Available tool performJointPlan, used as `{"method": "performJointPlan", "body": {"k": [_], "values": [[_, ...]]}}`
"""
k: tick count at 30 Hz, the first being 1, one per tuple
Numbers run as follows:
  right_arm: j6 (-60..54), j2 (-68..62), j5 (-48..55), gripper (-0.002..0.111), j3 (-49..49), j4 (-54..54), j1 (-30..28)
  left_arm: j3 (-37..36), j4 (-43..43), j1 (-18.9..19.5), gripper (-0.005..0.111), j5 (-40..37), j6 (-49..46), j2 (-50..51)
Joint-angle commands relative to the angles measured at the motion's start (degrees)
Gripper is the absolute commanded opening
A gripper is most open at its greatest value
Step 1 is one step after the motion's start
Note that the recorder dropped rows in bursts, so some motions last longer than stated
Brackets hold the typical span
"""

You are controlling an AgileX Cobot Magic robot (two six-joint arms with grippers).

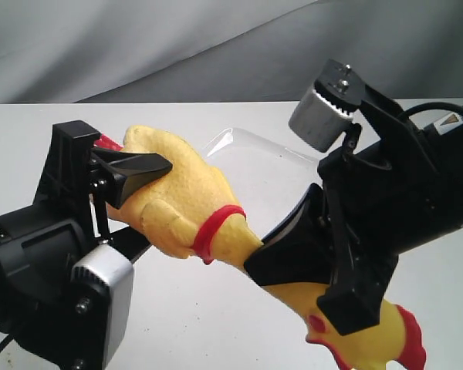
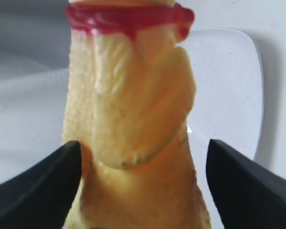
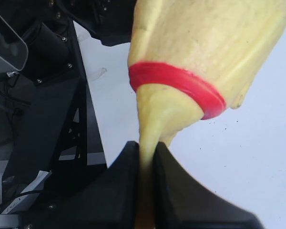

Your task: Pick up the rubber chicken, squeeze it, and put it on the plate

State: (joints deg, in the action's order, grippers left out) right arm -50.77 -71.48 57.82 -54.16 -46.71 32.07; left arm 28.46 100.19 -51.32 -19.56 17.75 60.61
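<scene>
The yellow rubber chicken [image 1: 185, 193] hangs in the air between both grippers, above the table. My right gripper [image 1: 274, 274] is shut on its neck just below the red neck band [image 1: 216, 227] and pinches the neck flat [image 3: 145, 152]. The red-combed head [image 1: 393, 339] sticks out past that gripper. My left gripper [image 1: 156, 204] straddles the fat body [image 2: 133, 119] near the feet end. Its jaws stand wide: one finger [image 2: 57, 176] touches the chicken, the other [image 2: 238, 181] is a small gap away. The white glossy plate [image 1: 247, 154] lies on the table behind and below the chicken, also in the left wrist view [image 2: 229, 86].
A white table [image 1: 216, 324] carries the plate, with a grey cloth backdrop [image 1: 177, 46] behind it. Both black arm bodies [image 1: 38, 270] [image 1: 424, 193] crowd the sides. The left arm's frame [image 3: 47, 119] fills one side of the right wrist view.
</scene>
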Motion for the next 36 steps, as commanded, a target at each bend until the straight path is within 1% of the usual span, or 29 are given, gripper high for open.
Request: {"method": "performJointPlan", "body": {"k": [1,4,8,14,16,18,21,22,23,28,30,31,32,33,35,36], "values": [[-1.24,0.62,0.09,0.0,-0.28,-2.13,-0.01,-0.09,-0.24,-0.23,0.07,-1.54,0.91,-0.24],[-1.24,0.62,0.09,0.0,-0.28,-1.69,-0.01,1.07,-0.24,-0.23,0.07,-1.45,2.68,-2.15],[-1.24,0.62,0.09,0.0,-0.28,-1.8,-0.01,2.17,-0.24,-0.23,0.07,0.64,9.84,-5.6],[-1.24,0.62,-0.15,0.0,-0.28,-1.81,-0.01,2.17,-0.24,-0.23,0.071,4.08,9.58,-4.66],[-1.24,0.62,-0.15,0.0,-0.28,-1.81,-0.01,2.17,-0.24,-0.23,0.068,5.28,9.47,-3.8],[-1.24,0.62,-0.15,0.0,-0.28,-1.81,-0.01,2.17,-0.24,-0.23,0.048,5.27,9.47,-2.97],[-1.24,0.62,-0.15,0.0,-0.28,-1.81,-0.01,2.17,-0.24,-0.23,0.012,5.43,9.36,-2.71],[-1.24,0.62,-0.15,0.0,-0.28,-1.81,-0.01,2.17,-0.24,-0.23,0.002,5.43,9.36,-2.71],[-1.24,0.62,-0.15,0.0,-0.28,-1.81,-0.01,2.17,-0.24,-0.23,0.001,5.53,9.17,-2.71],[-1.24,0.62,-0.15,0.0,-0.28,-1.81,-0.01,2.17,-0.24,-0.23,0.001,5.57,9.17,-2.71],[-1.24,0.62,-0.15,0.0,-0.28,-1.81,-0.01,2.17,-0.24,-0.23,0.01,5.57,9.17,-2.71],[-1.24,0.62,-0.26,0.0,-0.28,-1.81,-0.01,2.17,-0.24,-0.23,0.024,5.57,9.17,-2.71],[-1.24,0.62,-0.26,0.0,-0.28,-1.81,-0.01,2.17,-0.24,-0.23,0.035,5.57,9.17,-2.71],[-1.24,0.62,-0.38,0.0,-0.28,-1.81,-0.01,2.17,-0.24,-0.23,0.061,5.57,9.17,-2.71],[-1.24,0.62,-0.38,0.0,-0.28,-1.81,-0.01,2.17,-0.24,-0.23,0.085,5.4,10.17,-2.71],[-1.24,0.62,-0.5,0.0,-0.28,-1.81,-0.01,2.17,-0.24,-0.23,0.086,4.67,10.96,-2.71]]}}
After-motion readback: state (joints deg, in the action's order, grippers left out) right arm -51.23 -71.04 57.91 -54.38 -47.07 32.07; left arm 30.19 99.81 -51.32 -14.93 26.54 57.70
